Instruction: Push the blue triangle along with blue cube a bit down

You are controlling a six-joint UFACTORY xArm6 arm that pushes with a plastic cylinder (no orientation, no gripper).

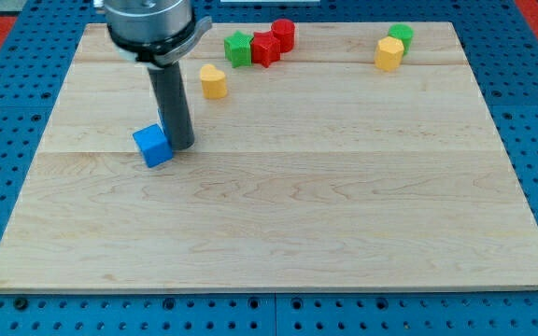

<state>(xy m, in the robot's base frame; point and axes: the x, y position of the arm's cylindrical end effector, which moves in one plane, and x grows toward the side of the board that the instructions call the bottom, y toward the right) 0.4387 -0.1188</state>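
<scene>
Resting on the surface (pixel 278 224), my tip (pixel 182 147) touches the right side of the blue cube (pixel 153 146), in the left half of the view. A small patch of blue (pixel 162 119) shows just behind the rod above the cube; this may be the blue triangle, but the rod hides most of it and I cannot tell its shape. There are no fingers on this arm, only the rod, so nothing is pinched.

Near the view's top, a yellow block (pixel 213 81) sits right of the rod. Further up, a green block (pixel 238 49), a red block (pixel 265 49) and a red cylinder (pixel 283 35) cluster touching one another. At the top right, a second yellow block (pixel 389 54) touches a second green block (pixel 401 37).
</scene>
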